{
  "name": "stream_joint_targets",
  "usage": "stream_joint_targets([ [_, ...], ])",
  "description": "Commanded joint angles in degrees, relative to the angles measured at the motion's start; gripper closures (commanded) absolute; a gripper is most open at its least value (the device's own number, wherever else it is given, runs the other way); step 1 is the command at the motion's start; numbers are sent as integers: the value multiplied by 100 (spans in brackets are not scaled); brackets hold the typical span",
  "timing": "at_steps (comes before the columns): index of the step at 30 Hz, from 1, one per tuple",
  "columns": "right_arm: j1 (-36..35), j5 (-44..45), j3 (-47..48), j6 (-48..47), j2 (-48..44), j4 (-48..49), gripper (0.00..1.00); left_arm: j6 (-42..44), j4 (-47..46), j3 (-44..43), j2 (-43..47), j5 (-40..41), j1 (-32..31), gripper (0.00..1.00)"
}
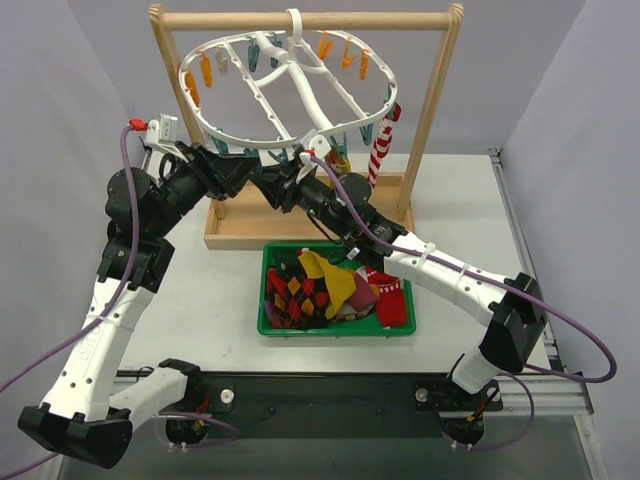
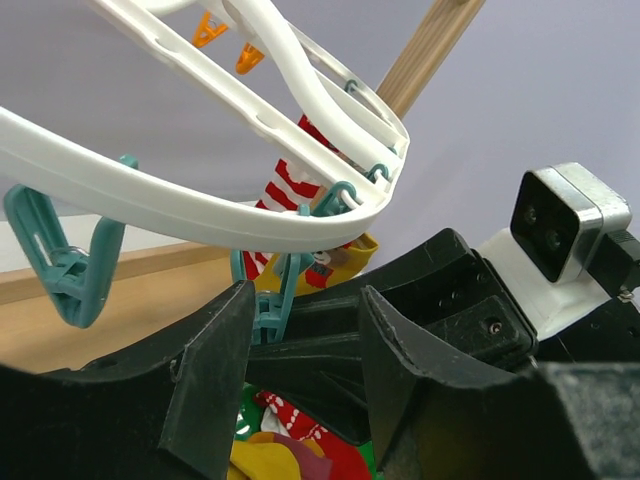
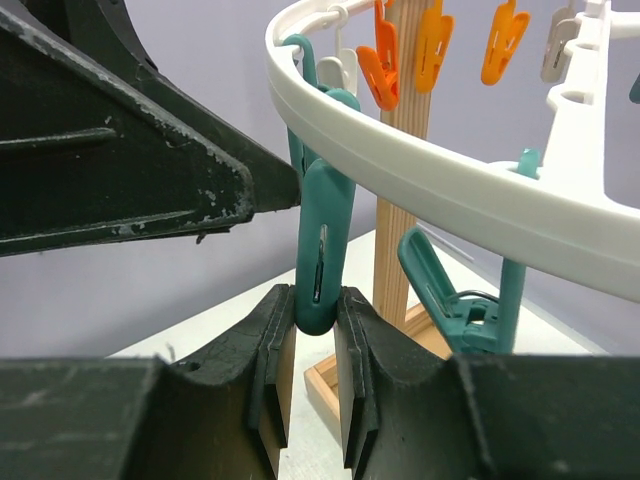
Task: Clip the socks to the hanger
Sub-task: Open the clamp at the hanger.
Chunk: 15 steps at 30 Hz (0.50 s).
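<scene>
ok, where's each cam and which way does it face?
Top external: above, behind the bases, facing down at hanger, wooden rack, green bin of socks; both arms show.
Left wrist: looks up past the open left gripper at the hanger rim; right wrist camera at right.
Right wrist: looks up; right gripper pinches a teal clip; left gripper upper left.
Shared: both wrist views catch the hanger rim.

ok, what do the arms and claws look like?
Left arm and right arm: white link shells, black joints and bases, a purple cable looping along each. Left claw and right claw: matte black, two wedge-shaped fingers, edges scuffed. White boxy camera on each wrist.
</scene>
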State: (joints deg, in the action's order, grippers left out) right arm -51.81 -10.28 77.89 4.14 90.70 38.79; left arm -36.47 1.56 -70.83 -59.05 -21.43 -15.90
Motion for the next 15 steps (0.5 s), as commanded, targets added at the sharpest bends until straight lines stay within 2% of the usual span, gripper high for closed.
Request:
stream_joint_targets([
  [1,-48,-18,165,-168,-87,393,100,105,291,-159,192,174,69,44],
  [8,-4,-26,174,-159,-140,358,100,157,503,-177,315,244,96,43],
  [15,-31,-44,165,-115,-158,340,100,149,187,-115,149,280,131,43],
])
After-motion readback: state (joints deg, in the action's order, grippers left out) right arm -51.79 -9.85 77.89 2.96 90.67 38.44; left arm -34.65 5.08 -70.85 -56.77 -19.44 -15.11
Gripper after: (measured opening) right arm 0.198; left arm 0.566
